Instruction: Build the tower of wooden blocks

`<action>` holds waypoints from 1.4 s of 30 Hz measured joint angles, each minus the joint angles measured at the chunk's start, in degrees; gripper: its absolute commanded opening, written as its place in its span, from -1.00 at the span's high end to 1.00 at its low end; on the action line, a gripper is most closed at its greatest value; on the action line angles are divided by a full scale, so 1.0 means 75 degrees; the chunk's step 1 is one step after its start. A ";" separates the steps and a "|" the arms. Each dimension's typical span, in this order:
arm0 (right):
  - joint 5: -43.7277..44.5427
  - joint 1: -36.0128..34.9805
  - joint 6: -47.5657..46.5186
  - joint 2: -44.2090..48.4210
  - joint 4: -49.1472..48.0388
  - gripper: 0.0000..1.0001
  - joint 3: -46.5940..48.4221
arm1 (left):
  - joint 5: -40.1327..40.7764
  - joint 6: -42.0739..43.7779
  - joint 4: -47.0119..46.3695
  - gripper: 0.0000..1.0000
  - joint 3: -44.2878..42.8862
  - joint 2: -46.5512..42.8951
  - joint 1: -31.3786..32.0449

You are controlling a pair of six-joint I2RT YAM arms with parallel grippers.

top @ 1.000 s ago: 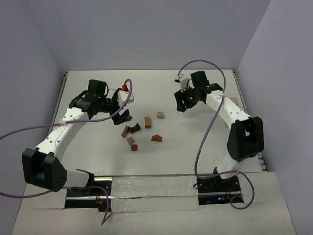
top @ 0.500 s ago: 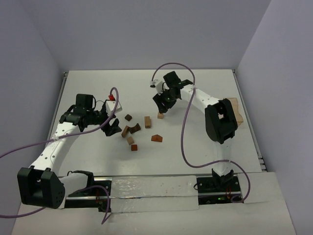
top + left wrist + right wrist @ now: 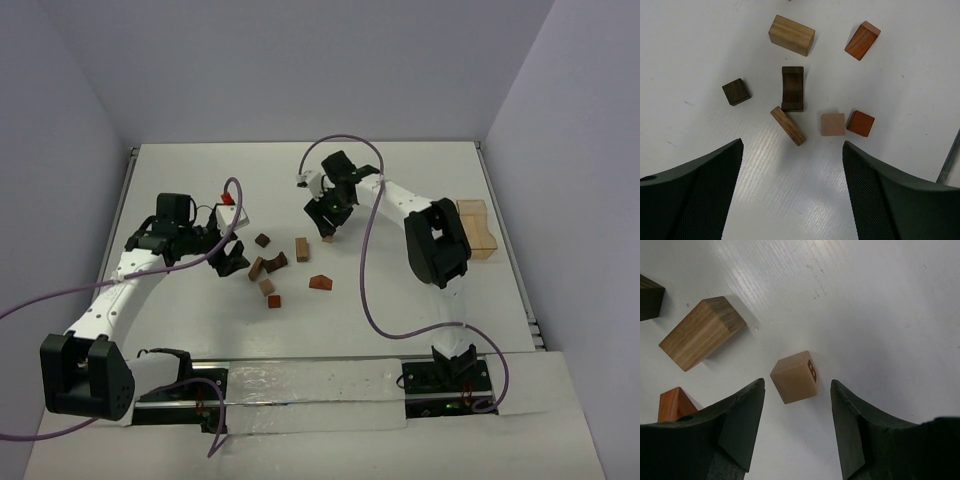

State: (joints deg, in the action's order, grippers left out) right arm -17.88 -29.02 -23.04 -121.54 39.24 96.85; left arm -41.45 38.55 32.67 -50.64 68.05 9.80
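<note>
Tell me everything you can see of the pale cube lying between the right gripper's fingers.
The pale cube is a small block of smooth, light tan wood. One side face bears a small dark mark like two stacked squares. It lies flat on the white table, turned slightly askew. The right gripper is open around it, a finger on each side with bare table showing in both gaps, so only the table touches it. A longer tan block lies apart from it.
</note>
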 measured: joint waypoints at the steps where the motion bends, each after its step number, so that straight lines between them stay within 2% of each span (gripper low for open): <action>1: 0.0016 0.0000 -0.0017 -0.0050 0.0015 -0.26 0.0012 | 0.0000 -0.0019 -0.0029 -0.73 0.0017 0.0006 -0.0010; 9: 0.0107 -0.0015 -0.0172 -0.0245 0.0137 -0.20 0.0031 | 0.0000 -0.0174 -0.0345 -0.73 0.0060 0.0044 -0.0023; 18: 0.0214 -0.0038 -0.0396 -0.0245 0.0134 0.19 0.0031 | -0.0003 -0.0460 -0.0706 -0.72 0.0237 0.0046 -0.0023; 20: 0.0263 -0.0054 -0.0405 -0.0245 0.0137 0.33 0.0031 | -0.0003 -0.0514 -0.0801 -0.72 0.0288 0.0046 -0.0023; 24: 0.0345 -0.0121 -0.0394 -0.0239 0.0144 0.89 0.0035 | 0.0000 -0.0620 -0.0902 -0.72 0.0325 0.0043 -0.0023; 25: 0.0380 -0.0150 -0.0354 -0.0230 0.0160 0.98 0.0036 | 0.0000 -0.0657 -0.0929 -0.72 0.0326 0.0042 -0.0023; 27: 0.0510 -0.0237 -0.0187 -0.0190 0.0244 1.00 0.0036 | 0.0001 -0.0704 -0.1009 -0.72 0.0357 0.0032 -0.0023; 31: 0.0965 -0.0432 0.0573 0.0121 0.0387 1.00 0.0030 | 0.0043 -0.0877 -0.1166 -0.72 0.0516 -0.0015 -0.0027; 37: 0.2863 -0.0803 0.3185 0.1430 0.0439 1.00 0.0333 | 0.0299 -0.1287 -0.1518 -0.78 0.0770 -0.0328 -0.0040; 42: 0.4088 -0.1195 0.4921 0.1629 0.0506 1.00 0.1128 | 0.0690 -0.1592 -0.1817 -0.87 0.0795 -0.0576 -0.0078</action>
State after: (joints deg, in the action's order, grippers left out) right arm 12.78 -37.98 13.86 -109.32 43.04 105.31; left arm -36.27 26.60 19.05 -44.68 63.74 9.22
